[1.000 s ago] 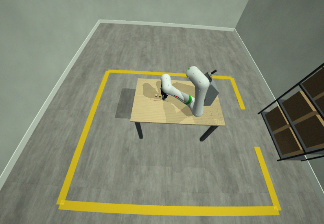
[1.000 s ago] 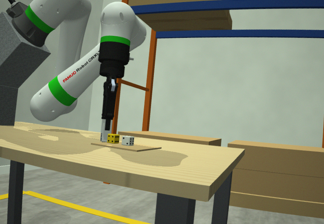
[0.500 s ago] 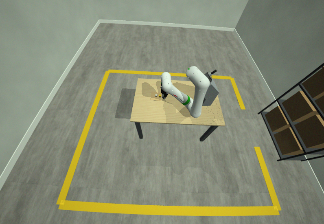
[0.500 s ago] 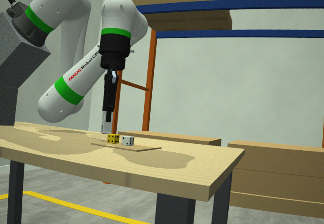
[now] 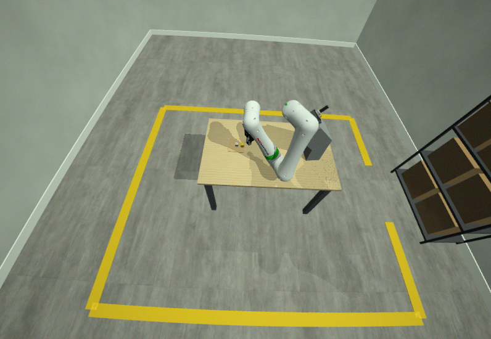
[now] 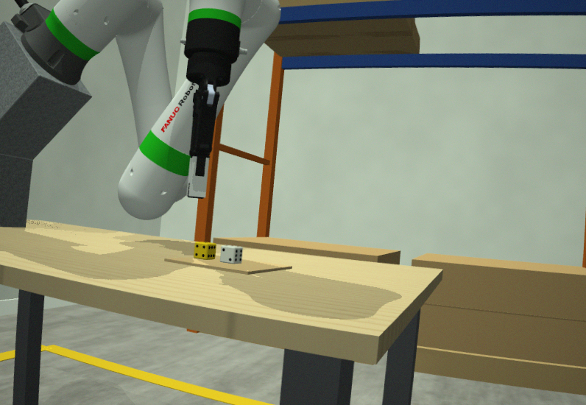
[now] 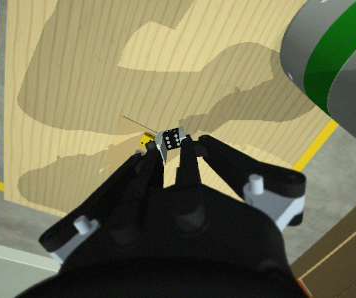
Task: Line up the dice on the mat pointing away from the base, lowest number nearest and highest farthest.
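Observation:
My gripper (image 7: 173, 136) (image 6: 196, 183) (image 5: 248, 142) is shut on a black die with white pips (image 7: 173, 138) and holds it well above the table, over the near-base end of the mat. The thin tan mat (image 6: 265, 267) (image 5: 233, 150) (image 7: 122, 150) lies flat on the wooden table (image 6: 331, 315) (image 5: 309, 176). A yellow die (image 6: 204, 250) (image 5: 242, 144) (image 7: 144, 140) and a white die (image 6: 231, 254) (image 5: 235, 144) stand side by side on the mat, the yellow one almost under the gripper. The white die is hidden in the wrist view.
The robot's grey base block (image 5: 317, 140) (image 6: 28, 107) stands at the table's edge. An orange and blue rack (image 6: 272, 130) with cardboard boxes (image 6: 497, 296) stands behind the table. A black shelf unit (image 5: 448, 184) stands off to the side.

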Motion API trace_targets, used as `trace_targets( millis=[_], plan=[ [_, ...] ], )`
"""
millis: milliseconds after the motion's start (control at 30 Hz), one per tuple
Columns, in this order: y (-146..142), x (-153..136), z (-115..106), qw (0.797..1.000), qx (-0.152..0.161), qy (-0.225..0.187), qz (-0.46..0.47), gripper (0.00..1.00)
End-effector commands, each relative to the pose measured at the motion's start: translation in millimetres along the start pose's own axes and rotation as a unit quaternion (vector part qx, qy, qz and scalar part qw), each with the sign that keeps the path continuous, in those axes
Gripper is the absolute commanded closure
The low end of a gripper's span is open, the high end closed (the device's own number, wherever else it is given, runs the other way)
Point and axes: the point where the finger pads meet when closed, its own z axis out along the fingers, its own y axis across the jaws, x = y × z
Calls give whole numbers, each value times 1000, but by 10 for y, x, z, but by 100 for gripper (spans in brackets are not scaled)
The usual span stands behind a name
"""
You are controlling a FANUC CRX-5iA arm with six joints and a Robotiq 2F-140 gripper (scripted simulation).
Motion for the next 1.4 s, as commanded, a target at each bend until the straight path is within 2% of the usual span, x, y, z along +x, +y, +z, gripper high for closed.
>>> trace_targets(
  millis=[0, 200, 300, 433, 467, 733, 800, 833, 867, 933, 1367],
  plan=[
    [-4, -2, -23, 1000, 2, 2, -1, 87],
    [-13, -8, -22, 1000, 2, 2, -3, 87],
    [-309, -235, -15, 996, 5, 2, -93, 87],
    [-386, -290, -15, 993, 5, 2, -116, 87],
    [-552, -402, -16, 986, 5, 2, -165, 87],
    [-993, -664, -36, 957, 4, 3, -290, 87],
    [-1153, -746, -50, 943, 3, 3, -334, 87],
    [-1165, -752, -51, 942, 3, 3, -337, 87],
    [-1274, -804, -62, 931, 2, 2, -366, 87],
    [-1329, -830, -69, 925, 1, 2, -381, 87],
    [-1338, -834, -70, 924, 1, 2, -383, 87]
  ],
)
